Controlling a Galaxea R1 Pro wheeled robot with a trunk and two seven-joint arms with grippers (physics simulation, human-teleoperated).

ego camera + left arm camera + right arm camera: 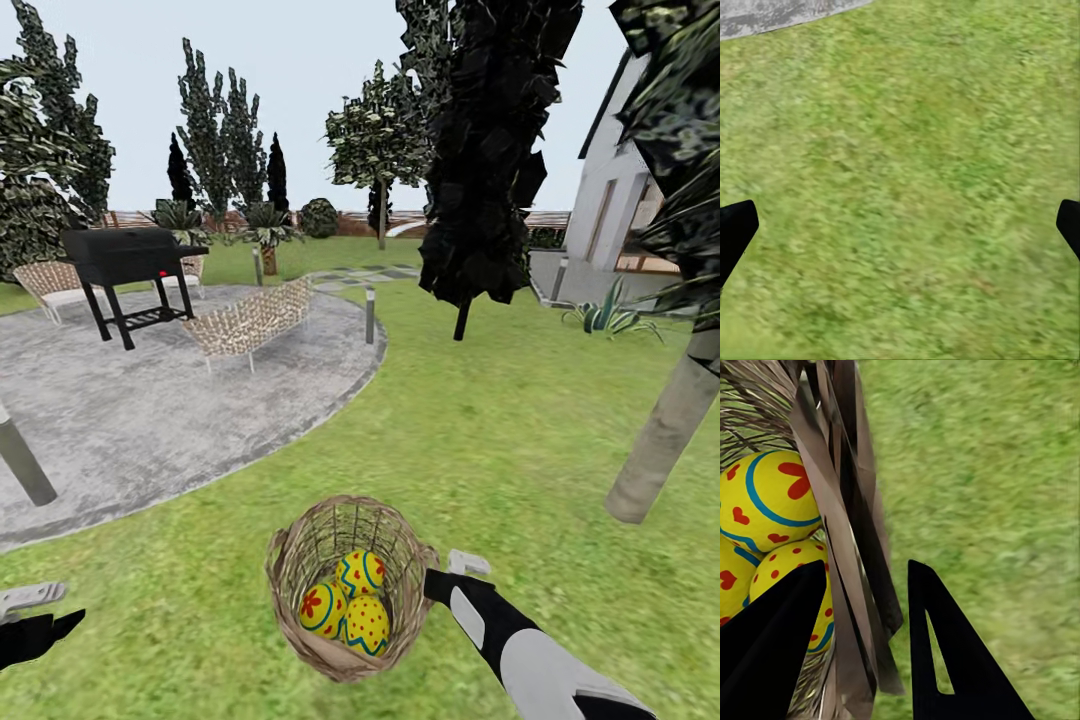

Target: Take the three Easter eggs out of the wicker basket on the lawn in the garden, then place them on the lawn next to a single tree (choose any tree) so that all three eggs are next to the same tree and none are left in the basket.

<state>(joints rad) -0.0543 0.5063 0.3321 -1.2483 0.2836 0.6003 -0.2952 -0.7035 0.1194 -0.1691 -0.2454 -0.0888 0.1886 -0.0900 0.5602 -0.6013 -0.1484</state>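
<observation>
- The left claw (35, 610) hung low over the lawn (480, 430), far to the left of the basket. In the left wrist view its two dark fingertips (735, 232) stood wide apart with only grass between them, so it was released and held nothing.
- The wicker basket (290, 560) had the right claw at its rim. All three Easter eggs (347, 605) lay inside it, bunched together and touching.
- The right claw (440, 580) was at the basket's right rim. In the right wrist view, one finger (772, 652) was on the egg side of the woven wall (844, 555) and the other finger was on the grass side. The fingers were not fully shut. The wall sat in the gap, but I cannot tell if it was touched.
- To do this step well, I think the right claw, if it has hold of the rim, should keep its grip while the basket is carried to a tree. Then the left claw should come down from above on the top egg, one finger on each side, and squeeze gently so the round egg does not slip.
- A thin grey trunk (462, 318) stood farther off, beyond the claws, and looked like a good tree to pick.
</observation>
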